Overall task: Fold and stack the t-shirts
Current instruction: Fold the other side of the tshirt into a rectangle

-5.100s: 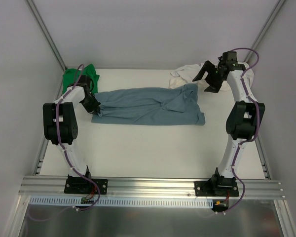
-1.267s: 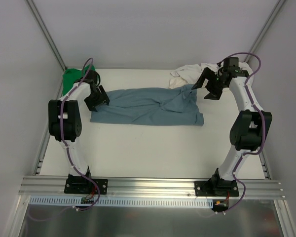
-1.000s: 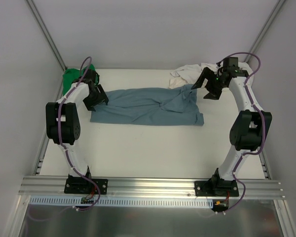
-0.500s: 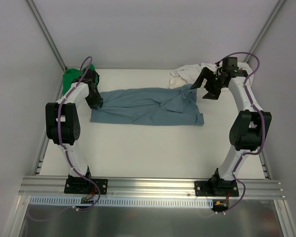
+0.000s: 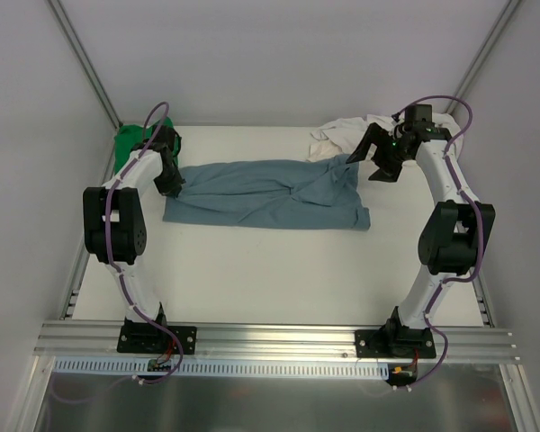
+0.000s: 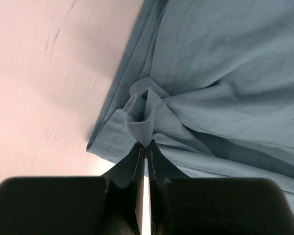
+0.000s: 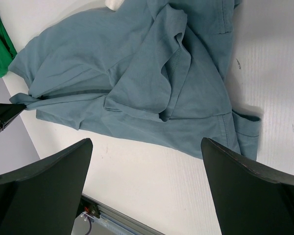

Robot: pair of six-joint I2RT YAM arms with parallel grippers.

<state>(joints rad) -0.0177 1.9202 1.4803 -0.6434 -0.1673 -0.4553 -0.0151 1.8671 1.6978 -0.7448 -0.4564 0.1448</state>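
The slate-blue t-shirt [image 5: 270, 193] lies spread and wrinkled across the back half of the table. My left gripper [image 5: 173, 184] is at its far-left edge. The left wrist view shows this gripper [image 6: 145, 145] shut on a small bunched fold of the blue t-shirt [image 6: 225, 73]. My right gripper [image 5: 375, 160] hovers wide open above the shirt's far-right end, holding nothing. Its wrist view looks down on the blue t-shirt [image 7: 137, 73] between the open gripper [image 7: 146, 147]. The green t-shirt [image 5: 130, 142] is crumpled at the back left corner. The cream t-shirt [image 5: 342, 133] is heaped at the back right.
The white table [image 5: 270, 270] has bare surface in front of the blue shirt. Grey walls with metal posts [image 5: 85, 63] close in the back and sides. An aluminium rail [image 5: 270, 337] with both arm bases runs along the near edge.
My left gripper has closed from open onto the blue shirt's left edge, pinching up a fold. The right gripper stayed open and shifted only slightly.
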